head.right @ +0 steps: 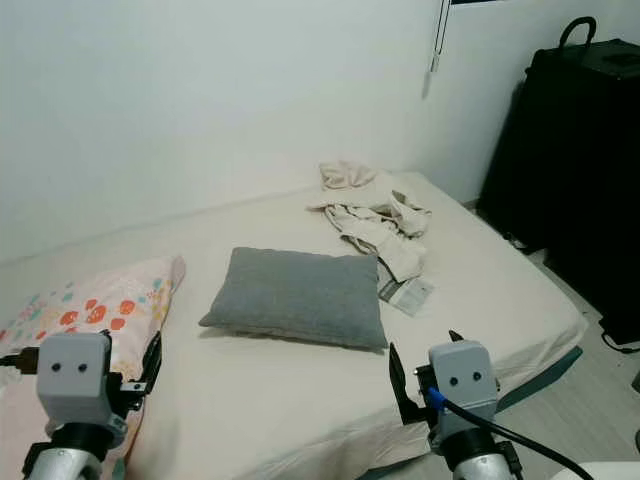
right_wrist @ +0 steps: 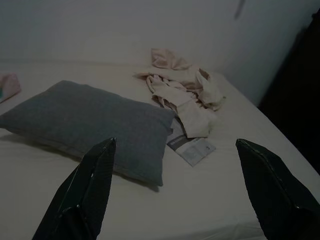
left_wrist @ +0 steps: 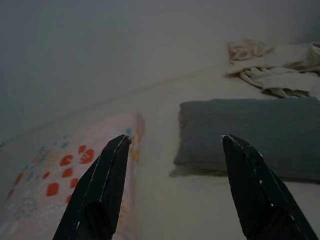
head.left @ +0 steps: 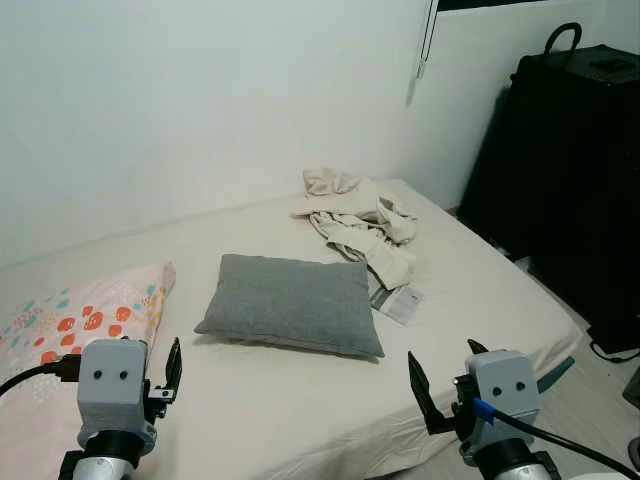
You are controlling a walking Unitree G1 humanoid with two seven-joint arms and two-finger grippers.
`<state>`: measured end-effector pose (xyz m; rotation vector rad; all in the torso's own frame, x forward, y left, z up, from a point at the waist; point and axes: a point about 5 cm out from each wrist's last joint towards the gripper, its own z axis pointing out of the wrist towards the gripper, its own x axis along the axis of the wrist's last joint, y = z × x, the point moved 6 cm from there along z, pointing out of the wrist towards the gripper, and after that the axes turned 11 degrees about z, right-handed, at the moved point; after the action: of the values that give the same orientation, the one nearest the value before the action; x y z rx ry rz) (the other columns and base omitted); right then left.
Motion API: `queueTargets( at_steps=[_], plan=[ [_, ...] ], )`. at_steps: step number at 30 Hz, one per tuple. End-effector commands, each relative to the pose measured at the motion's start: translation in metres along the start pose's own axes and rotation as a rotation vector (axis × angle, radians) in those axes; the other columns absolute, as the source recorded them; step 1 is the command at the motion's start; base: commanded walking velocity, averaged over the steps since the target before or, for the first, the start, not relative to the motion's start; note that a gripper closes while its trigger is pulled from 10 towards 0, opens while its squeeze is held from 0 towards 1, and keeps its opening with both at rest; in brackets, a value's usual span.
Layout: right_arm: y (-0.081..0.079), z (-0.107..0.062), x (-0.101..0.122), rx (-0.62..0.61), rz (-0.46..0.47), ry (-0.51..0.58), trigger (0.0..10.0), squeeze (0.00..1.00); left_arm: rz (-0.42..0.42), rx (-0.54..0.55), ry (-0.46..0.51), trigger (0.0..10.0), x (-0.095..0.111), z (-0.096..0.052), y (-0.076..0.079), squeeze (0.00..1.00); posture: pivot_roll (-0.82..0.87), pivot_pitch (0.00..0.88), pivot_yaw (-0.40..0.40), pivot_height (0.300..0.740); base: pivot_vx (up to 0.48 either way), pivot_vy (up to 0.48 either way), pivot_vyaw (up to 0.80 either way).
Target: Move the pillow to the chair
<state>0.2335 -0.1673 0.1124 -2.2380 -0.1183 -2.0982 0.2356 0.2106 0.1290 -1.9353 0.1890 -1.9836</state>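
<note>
From the head views, a flat grey rectangular fabric pillow (head.left: 290,303) lies in the middle of a cream-sheeted bed (head.left: 480,270), well apart from both grippers. A pink pillow printed with red, orange and teal flowers (head.left: 80,318) sits to its left, a heap of crumpled cream clothes (head.left: 365,230) lies behind and to its right, and a small grey-and-white packet (head.left: 400,303) rests just beside the pillow's right end; its print is too small to read. A tall black case with a loop handle (head.left: 570,180) stands by the wall on the right. The left gripper (head.left: 172,372) and the right gripper (head.left: 487,385) hover well up at the near edge of the bed.

The left wrist view is dim: its fingers (left_wrist: 105,190) stand wide apart and hold nothing, with the flowered pillow and the grey pillow's end ahead of them.

The right wrist view shows its fingers (right_wrist: 87,192) likewise spread and empty, the grey pillow, the packet and the clothes beyond
</note>
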Motion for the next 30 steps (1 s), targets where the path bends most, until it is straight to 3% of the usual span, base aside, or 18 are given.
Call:
queueTargets(
  at_steps=[1, 8, 13, 15, 22, 25, 29, 30],
  plan=[
    [0.003, 0.001, -0.003, -0.010, -0.012, -0.001, 10.0, 0.00, 0.008, 0.015, -0.025, 10.0, -0.007, 0.001, -0.004, 0.00, -0.01, 0.010, 0.032, 0.740, 0.000, 0.000, 0.00],
    [0.008, 0.008, -0.003, -0.019, -0.051, 0.008, 10.0, 0.00, 0.016, 0.003, -0.031, 10.0, -0.009, 0.003, -0.001, 0.00, -0.01, 0.004, 0.030, 0.740, 0.000, 0.000, 0.00],
    [0.009, 0.020, -0.017, -0.005, -0.100, -0.058, 10.0, 0.00, 0.009, -0.026, -0.054, 10.0, -0.018, 0.008, 0.007, 0.00, -0.01, 0.007, 0.022, 0.740, 0.000, 0.000, 0.00],
    [0.009, 0.027, -0.025, -0.014, -0.074, -0.083, 10.0, 0.00, 0.017, -0.060, -0.064, 10.0, -0.023, 0.012, 0.015, 0.00, 0.00, 0.009, 0.023, 0.740, 0.000, 0.000, 0.00],
    [0.003, 0.045, -0.048, -0.004, 0.000, -0.123, 10.0, 0.00, 0.026, -0.091, -0.087, 10.0, -0.038, 0.027, 0.021, 0.00, 0.02, 0.008, 0.026, 0.740, 0.000, 0.000, 0.00],
    [-0.008, 0.063, -0.096, 0.069, 0.039, -0.267, 10.0, 0.00, -0.026, -0.106, -0.211, 10.0, -0.086, 0.045, 0.034, 0.00, 0.02, 0.025, 0.011, 0.740, 0.000, 0.000, 0.00],
    [-0.012, 0.068, -0.125, 0.094, 0.075, -0.367, 10.0, 0.00, -0.016, -0.163, -0.249, 10.0, -0.103, 0.053, 0.055, 0.00, 0.02, 0.022, 0.014, 0.740, 0.000, 0.000, 0.00],
    [-0.013, 0.071, -0.140, 0.098, 0.042, -0.420, 10.0, 0.00, 0.026, -0.238, -0.293, 10.0, -0.116, 0.052, 0.076, 0.00, 0.02, 0.014, 0.016, 0.740, 0.000, 0.000, 0.00]
  ],
)
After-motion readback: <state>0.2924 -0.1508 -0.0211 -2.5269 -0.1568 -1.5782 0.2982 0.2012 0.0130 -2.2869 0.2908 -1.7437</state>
